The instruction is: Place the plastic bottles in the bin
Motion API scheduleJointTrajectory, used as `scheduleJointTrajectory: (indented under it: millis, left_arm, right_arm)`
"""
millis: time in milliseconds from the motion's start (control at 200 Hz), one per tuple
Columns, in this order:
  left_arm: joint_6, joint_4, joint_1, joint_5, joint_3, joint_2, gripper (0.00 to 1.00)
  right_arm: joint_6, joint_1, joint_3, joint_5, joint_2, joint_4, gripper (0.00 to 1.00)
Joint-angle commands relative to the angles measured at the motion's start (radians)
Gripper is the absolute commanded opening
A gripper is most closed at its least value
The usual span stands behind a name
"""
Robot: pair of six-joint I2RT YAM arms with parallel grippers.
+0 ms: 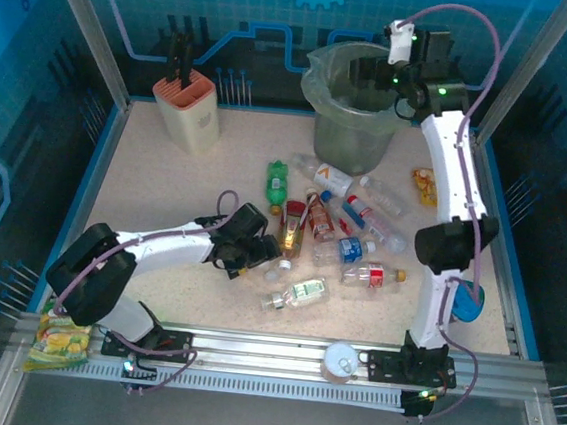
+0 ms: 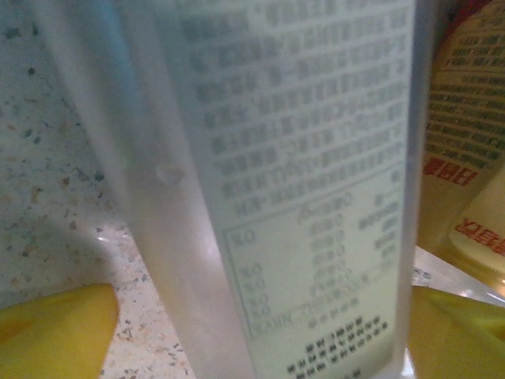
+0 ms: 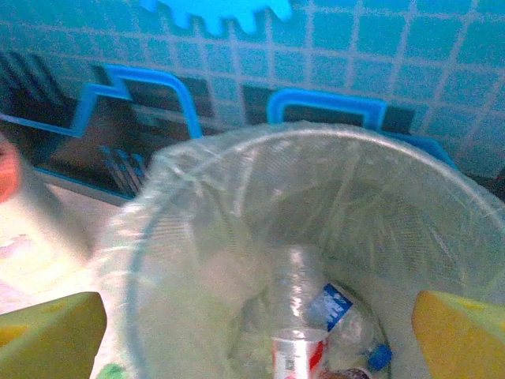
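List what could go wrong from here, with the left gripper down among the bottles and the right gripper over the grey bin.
1. The left gripper straddles a white-labelled plastic bottle, open, with an amber plastic bottle crowding one finger; closing may pinch or shove that neighbour.
2. The right gripper hangs open above the round grey bin, whose translucent liner sits loose at the rim; dipping lower might snag it.

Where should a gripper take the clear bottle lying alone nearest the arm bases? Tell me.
Across its middle, from straight above. The bottle lies flat, long side running roughly left to right, with bare table along both long sides.
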Motion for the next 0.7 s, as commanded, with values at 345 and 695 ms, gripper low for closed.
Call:
scheduleJointTrajectory:
  millis: [345, 695]
  left_arm:
    - [0.059, -0.068, 0.002, -0.049, 0.064, -0.04, 0.52]
    - [0.427, -0.036, 0.128, 0.093, 0.174, -0.163, 0.3]
  right_arm:
    - [0.089, 0.029, -0.431, -0.222, -0.41, -0.034, 0.98]
    - [0.248, 0.046, -0.705, -0.399, -0.586, -0.049, 0.95]
